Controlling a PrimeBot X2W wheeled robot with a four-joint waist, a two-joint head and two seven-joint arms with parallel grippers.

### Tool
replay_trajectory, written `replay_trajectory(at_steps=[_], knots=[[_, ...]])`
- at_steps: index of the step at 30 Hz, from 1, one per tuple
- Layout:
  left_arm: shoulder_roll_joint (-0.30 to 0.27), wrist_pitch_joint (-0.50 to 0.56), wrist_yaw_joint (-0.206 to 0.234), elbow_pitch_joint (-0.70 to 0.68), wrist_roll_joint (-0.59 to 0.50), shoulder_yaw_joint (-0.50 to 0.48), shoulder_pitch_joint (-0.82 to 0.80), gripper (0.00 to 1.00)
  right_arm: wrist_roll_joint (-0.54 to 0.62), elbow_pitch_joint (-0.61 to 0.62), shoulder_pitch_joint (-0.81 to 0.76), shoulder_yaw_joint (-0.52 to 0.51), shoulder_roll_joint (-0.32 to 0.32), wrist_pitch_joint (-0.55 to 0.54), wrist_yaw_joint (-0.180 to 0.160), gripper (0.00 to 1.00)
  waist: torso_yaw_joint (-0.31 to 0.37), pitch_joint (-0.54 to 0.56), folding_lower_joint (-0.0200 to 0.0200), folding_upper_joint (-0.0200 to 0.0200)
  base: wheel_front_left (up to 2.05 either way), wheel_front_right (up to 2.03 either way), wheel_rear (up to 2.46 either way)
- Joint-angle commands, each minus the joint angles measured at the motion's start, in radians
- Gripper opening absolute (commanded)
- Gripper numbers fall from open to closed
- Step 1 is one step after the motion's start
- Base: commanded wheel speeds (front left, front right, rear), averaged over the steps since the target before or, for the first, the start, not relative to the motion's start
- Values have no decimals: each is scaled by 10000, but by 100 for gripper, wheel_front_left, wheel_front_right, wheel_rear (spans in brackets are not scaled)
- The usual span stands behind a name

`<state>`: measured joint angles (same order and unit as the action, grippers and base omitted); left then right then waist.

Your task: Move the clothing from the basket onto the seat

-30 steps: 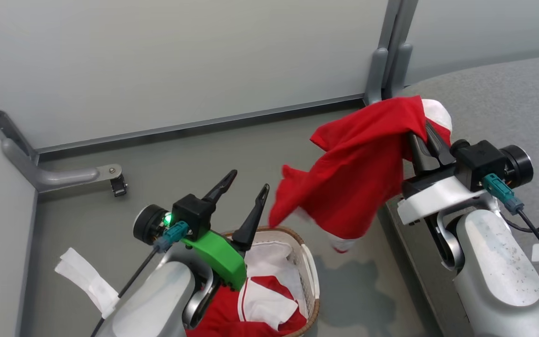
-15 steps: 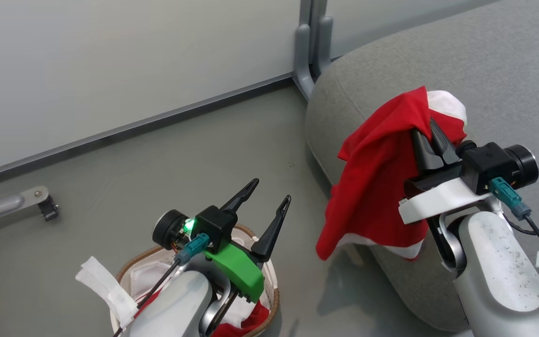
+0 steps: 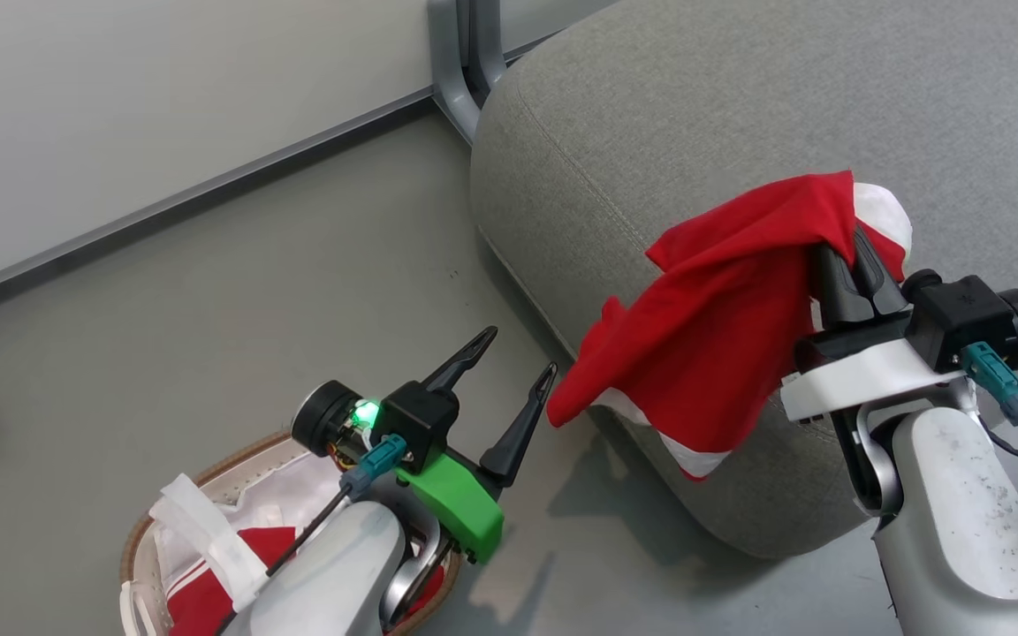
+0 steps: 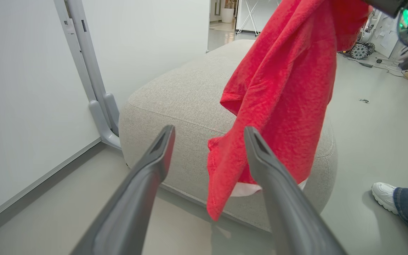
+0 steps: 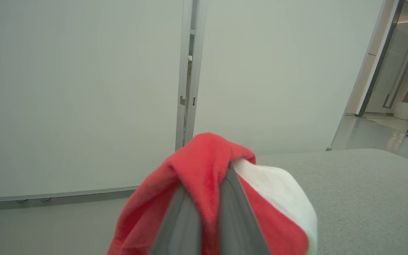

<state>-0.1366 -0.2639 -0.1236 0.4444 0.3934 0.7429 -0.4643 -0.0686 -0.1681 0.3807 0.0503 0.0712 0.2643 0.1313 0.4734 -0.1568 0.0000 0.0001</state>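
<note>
Now changed: garment (image 3: pixel 721 336), clamped in right gripper (image 3: pixel 849 265), has swung over the seat (image 3: pixel 695 115).
Left gripper (image 3: pixel 521 349): fingers apart, empty.
Next: release.

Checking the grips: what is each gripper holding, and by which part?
The right gripper is shut on a red garment, pinching a bunched fold at its top where red meets white. The left gripper is open and holds nothing.

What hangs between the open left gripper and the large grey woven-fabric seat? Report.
A red garment with white trim, clamped in the right gripper, hangs before the seat; the left wrist view shows it.
</note>
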Motion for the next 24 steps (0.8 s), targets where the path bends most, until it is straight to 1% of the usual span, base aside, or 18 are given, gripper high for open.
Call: replay_trajectory(at_steps=[1,6,8,11,15,18,21,22,24], knots=[[4,-9,-42,-3,-89,-13,-200,100,52,-29,-51,-56,-51,4,-10,0,29,-172,0,-1,0,0,0],[-4,-9,-57,-60,-151,-96,-303,100,-44,-313,361,-214,-116,5,-10,0,-306,-472,0,-1,0,0,0],[-60,-9,-59,-111,-205,-165,-358,100,28,-570,720,-16,-123,3,-10,0,-413,-653,0,-1,0,0,0],[-174,-9,-31,-287,-424,-191,-493,100,44,-971,1581,83,74,3,-10,0,-597,-1017,0,-1,0,0,0],[-332,-7,85,-604,-663,-296,-640,100,59,-1513,3112,-227,356,3,-10,0,-871,-1639,0,-1,0,0,0],[-384,-7,97,-808,-786,-313,-798,100,104,-2031,4411,-458,734,5,-10,0,-1111,-2098,0,-1,0,0,0],[-410,-9,107,-955,-953,-244,-909,100,163,-2553,5770,-869,1290,5,-10,0,-1464,-2489,0,-1,0,0,0],[-381,-8,117,-997,-994,-223,-955,100,186,-2719,6144,-1060,1512,5,-10,0,-1597,-2605,0,-1,0,0,0],[-333,-9,177,-1080,-1109,-209,-1065,100,386,-3079,7044,-1416,2169,-52,-10,0,-1907,-2876,0,-1,0,0,0]])
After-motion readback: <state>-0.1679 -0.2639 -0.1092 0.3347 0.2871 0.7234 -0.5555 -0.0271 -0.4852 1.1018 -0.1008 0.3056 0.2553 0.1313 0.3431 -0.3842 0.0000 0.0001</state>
